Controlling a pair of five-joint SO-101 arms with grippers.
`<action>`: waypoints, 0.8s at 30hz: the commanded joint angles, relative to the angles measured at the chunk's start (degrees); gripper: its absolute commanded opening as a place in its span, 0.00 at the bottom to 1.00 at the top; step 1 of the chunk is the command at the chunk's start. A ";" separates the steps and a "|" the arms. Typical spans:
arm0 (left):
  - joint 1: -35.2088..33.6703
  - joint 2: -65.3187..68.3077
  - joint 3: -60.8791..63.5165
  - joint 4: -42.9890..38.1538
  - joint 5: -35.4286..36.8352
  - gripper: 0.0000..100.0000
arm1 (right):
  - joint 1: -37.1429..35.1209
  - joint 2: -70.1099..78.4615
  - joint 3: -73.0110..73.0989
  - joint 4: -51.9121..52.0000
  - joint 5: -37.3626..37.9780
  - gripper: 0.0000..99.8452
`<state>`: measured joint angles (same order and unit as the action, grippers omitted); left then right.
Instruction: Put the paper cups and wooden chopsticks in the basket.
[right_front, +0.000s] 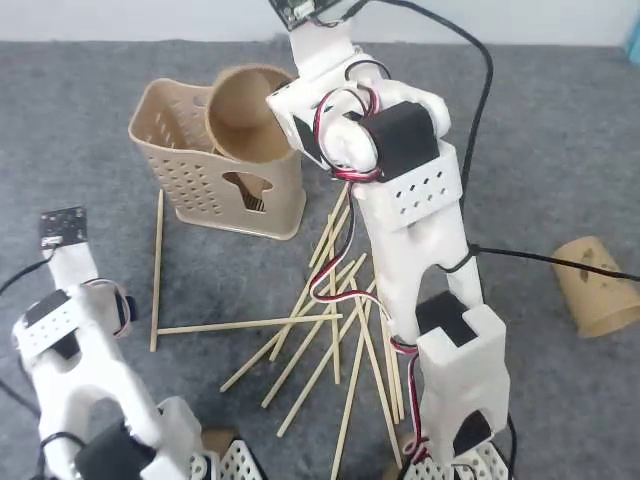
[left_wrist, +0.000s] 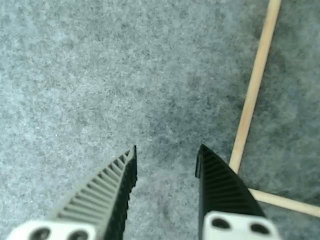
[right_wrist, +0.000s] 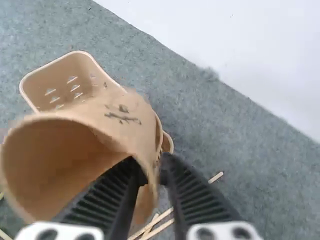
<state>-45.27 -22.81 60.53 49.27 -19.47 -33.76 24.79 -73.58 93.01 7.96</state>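
My right gripper (right_wrist: 150, 176) is shut on the wall of a brown paper cup (right_wrist: 65, 160), one finger inside it and one outside. In the high view this cup (right_front: 243, 112) hangs tilted over the beige basket (right_front: 190, 175), mouth facing up and out. A second cup's rim (right_wrist: 168, 142) peeks out behind the held one. Another paper cup (right_front: 597, 285) lies on its side at the far right. Several wooden chopsticks (right_front: 325, 310) are strewn over the middle of the carpet. My left gripper (left_wrist: 166, 159) stands open just above the carpet, beside two chopsticks (left_wrist: 254, 90) that meet at a corner.
Grey carpet covers the table. The left arm (right_front: 75, 340) sits at the front left, apart from the basket. One chopstick (right_front: 157, 268) runs from near the basket's front left corner toward the front. A black cable (right_front: 530, 258) runs from the right arm toward the lying cup.
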 joint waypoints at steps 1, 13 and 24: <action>0.18 -1.85 -0.04 -0.88 -0.18 0.19 | 0.92 -1.19 -1.32 -1.45 -1.32 0.24; 0.18 -1.85 -0.04 -0.88 -0.18 0.19 | 0.57 -12.53 -5.98 1.63 -4.66 0.26; 0.09 -1.85 -0.04 -0.88 -0.35 0.19 | 12.97 -29.41 14.24 10.15 -3.52 0.02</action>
<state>-45.27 -22.81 60.53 49.27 -19.47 -26.02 4.75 -68.75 100.75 2.59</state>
